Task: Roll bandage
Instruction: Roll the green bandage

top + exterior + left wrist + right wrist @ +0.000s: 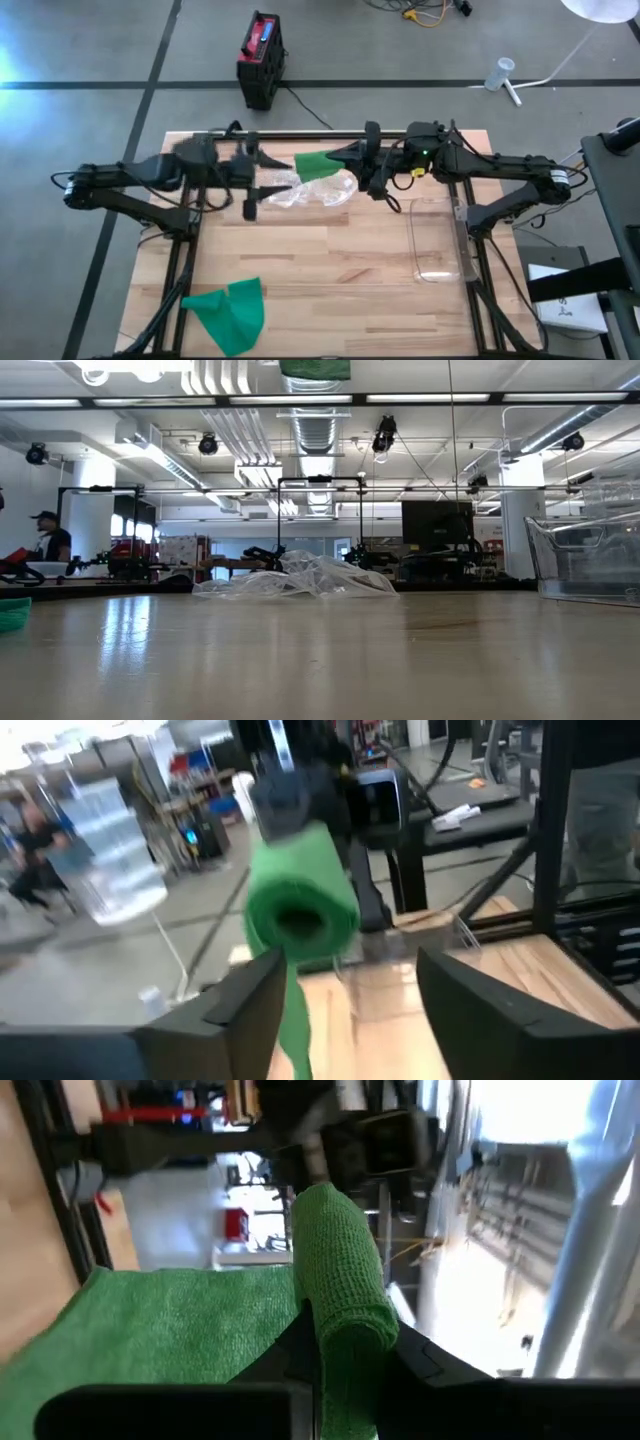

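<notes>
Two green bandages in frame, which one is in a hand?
The partly rolled bandage up at the table's far side, pinched in the right hand. The other bandage lies loose and flat at the near left corner, with no hand near it.

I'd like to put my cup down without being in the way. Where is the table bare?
The wood between the green cloth at the near left and the clear tub at right is bare. The far edge is crowded: both arms, the bandage roll and crumpled plastic.

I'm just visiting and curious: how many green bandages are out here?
2: a partly rolled green bandage held up between the arms above the table's far side, and a loose green bandage at the near-left edge. None seems hidden.
</notes>
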Available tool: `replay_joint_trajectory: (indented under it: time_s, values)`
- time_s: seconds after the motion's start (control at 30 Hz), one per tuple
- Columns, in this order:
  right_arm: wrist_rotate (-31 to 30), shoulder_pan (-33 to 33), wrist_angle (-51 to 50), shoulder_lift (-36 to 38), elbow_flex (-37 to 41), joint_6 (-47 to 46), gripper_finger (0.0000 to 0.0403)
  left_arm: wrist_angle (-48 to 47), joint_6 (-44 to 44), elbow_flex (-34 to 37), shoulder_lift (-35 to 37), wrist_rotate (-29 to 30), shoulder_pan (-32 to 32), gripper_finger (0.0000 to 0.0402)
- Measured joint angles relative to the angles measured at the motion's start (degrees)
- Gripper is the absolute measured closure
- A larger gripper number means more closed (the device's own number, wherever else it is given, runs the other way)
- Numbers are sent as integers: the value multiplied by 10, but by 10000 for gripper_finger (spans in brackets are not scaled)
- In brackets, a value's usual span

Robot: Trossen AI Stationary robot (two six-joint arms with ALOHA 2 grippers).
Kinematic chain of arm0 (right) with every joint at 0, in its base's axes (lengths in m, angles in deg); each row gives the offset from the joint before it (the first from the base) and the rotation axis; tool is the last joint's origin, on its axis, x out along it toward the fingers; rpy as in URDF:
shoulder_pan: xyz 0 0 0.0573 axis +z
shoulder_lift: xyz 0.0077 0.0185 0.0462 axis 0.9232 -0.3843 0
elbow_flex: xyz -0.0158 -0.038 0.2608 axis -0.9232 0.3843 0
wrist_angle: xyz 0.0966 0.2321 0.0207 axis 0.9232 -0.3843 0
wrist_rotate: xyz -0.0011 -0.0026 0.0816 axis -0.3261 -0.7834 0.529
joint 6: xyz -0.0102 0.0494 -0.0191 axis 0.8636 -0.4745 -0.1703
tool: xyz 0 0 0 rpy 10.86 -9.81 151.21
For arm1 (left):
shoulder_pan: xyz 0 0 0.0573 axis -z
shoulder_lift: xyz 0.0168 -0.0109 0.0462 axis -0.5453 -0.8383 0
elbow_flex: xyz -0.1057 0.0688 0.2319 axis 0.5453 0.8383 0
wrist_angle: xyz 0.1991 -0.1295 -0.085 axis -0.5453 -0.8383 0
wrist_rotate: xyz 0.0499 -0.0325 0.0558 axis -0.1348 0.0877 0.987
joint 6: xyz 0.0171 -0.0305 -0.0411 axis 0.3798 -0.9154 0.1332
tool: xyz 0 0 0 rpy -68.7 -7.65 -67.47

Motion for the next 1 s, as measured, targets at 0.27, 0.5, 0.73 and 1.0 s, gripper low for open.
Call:
replay_joint_trajectory:
  time_s: [0.27, 0.5, 0.73, 1.0]
  values:
    - [-5, 0, 5, 0, 0, 123, 357, 31, 107, -38, -3, 0, 0, 133]
    - [-5, 0, 37, 1, 0, 118, 357, 105, 168, -16, -37, -23, 1, 106]
    - [-8, -1, 40, 0, 0, 118, 357, 106, 160, -47, -78, 67, 2, 91]
    - [-52, -1, 33, 0, 0, 118, 357, 65, 159, -87, -87, 97, 2, 79]
